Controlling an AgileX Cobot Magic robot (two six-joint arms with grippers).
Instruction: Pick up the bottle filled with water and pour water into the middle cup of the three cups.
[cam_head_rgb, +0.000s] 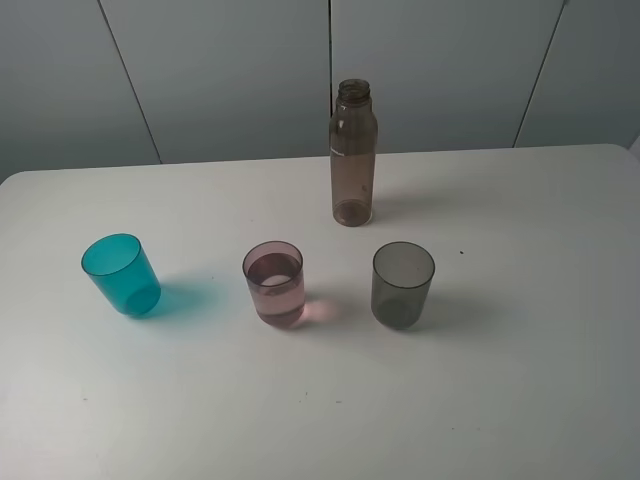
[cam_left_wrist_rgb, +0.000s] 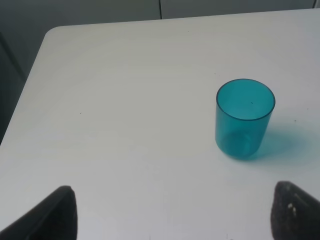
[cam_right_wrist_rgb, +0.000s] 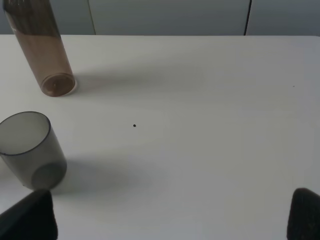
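The smoky-brown bottle (cam_head_rgb: 353, 155) stands upright and uncapped at the back of the white table (cam_head_rgb: 520, 350), behind the cups; its lower part shows in the right wrist view (cam_right_wrist_rgb: 42, 52). The three cups stand in a row: teal (cam_head_rgb: 121, 275), pale pink middle cup (cam_head_rgb: 274, 284) with water in it, and smoky grey (cam_head_rgb: 402, 285). Neither gripper shows in the high view. In the left wrist view the left gripper (cam_left_wrist_rgb: 172, 215) is open and empty, well short of the teal cup (cam_left_wrist_rgb: 244, 119). The right gripper (cam_right_wrist_rgb: 172, 215) is open and empty, well short of the grey cup (cam_right_wrist_rgb: 30, 149).
Grey wall panels (cam_head_rgb: 220, 70) rise behind the table's far edge. The table's left corner and edge (cam_left_wrist_rgb: 42, 47) show in the left wrist view. A small dark speck (cam_right_wrist_rgb: 134, 125) lies on the tabletop to the right of the grey cup.
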